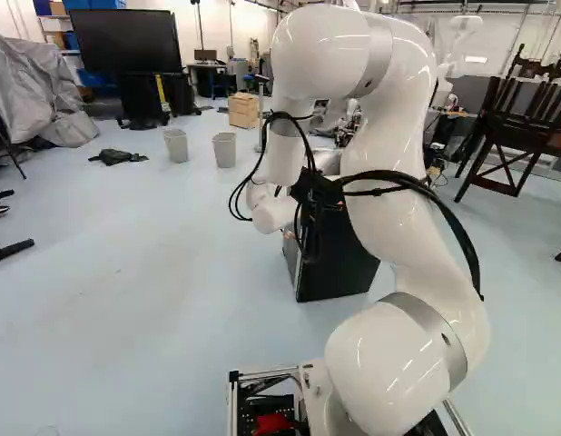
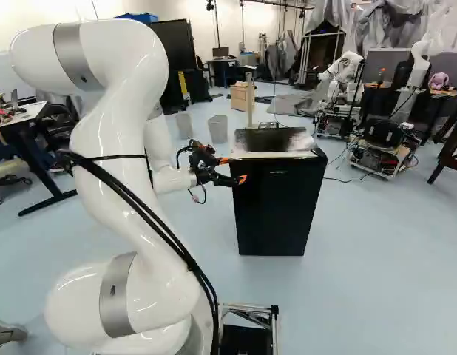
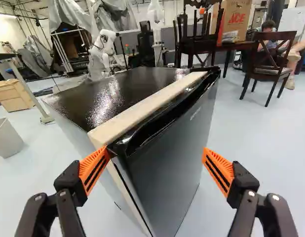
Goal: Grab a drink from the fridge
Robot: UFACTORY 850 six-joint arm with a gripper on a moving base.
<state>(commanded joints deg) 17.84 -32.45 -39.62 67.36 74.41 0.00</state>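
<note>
In the right base view my gripper (image 2: 233,170) is at the upper side edge of the small black fridge (image 2: 276,211). The wrist view shows the gripper (image 3: 156,153) with its fingers wide apart. One orange pad (image 3: 95,169) is at the top corner of the fridge door (image 3: 167,158), by the seam with the pale-edged body; whether it touches cannot be told. The other pad (image 3: 218,170) stands out in front of the door face. Nothing is gripped. The door looks closed, and no drink is in sight.
Two grey bins (image 1: 175,145) and a wooden crate (image 1: 244,110) stand beyond the fridge. Another robot (image 2: 343,92) is farther back. Dark wooden chairs (image 3: 269,61) stand past the fridge's door side. A thin post (image 2: 249,100) rises behind the fridge.
</note>
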